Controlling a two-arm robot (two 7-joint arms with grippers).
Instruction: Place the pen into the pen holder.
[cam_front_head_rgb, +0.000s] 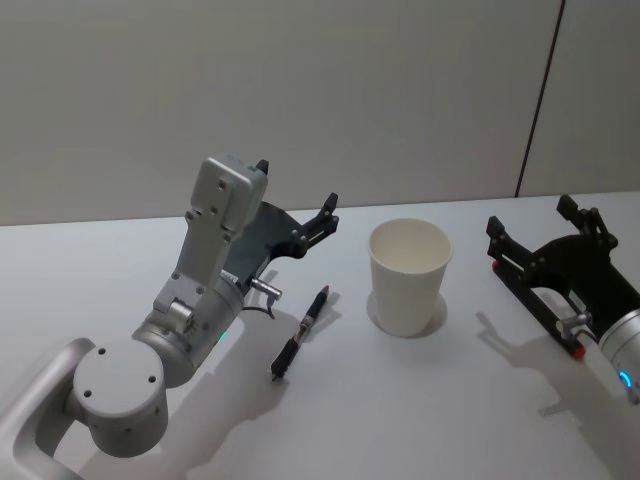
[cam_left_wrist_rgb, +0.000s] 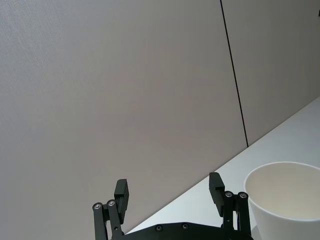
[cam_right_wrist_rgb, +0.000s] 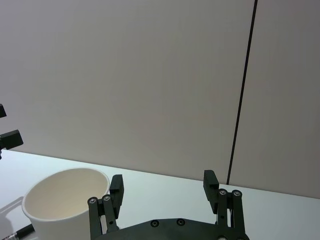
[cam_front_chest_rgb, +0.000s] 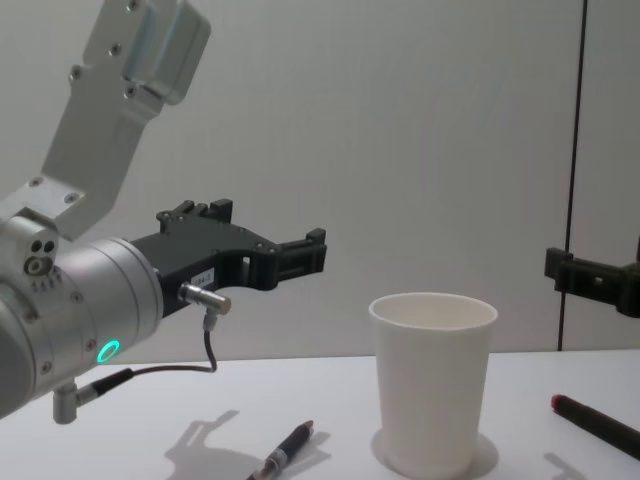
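The pen (cam_front_head_rgb: 302, 333) lies flat on the white counter (cam_front_head_rgb: 450, 400), slanted, its far end pointing roughly toward the left claw and its near end toward the robot. It is near the cup (cam_front_head_rgb: 410, 275), on the cup's left, not touching it. The cup stands upright and open.

The left claw (cam_front_head_rgb: 297, 190) hangs in the air with its fingers spread wide and nothing between them. In the head view its tips sit beyond the pen and slightly to the left; in the chest view the claw (cam_front_chest_rgb: 270, 225) is higher than the cup's rim, while the pen (cam_front_chest_rgb: 285, 450) lies on the counter below it, well apart from the fingers. From the left wrist, the fingers (cam_left_wrist_rgb: 121, 192) point at the wall, with the cup (cam_left_wrist_rgb: 285, 200) off to one side.

The right claw (cam_front_head_rgb: 530, 215) hovers on the cup's right, also wide and empty. Its wrist view shows the cup (cam_right_wrist_rgb: 65, 205) just beside one finger (cam_right_wrist_rgb: 116, 185).
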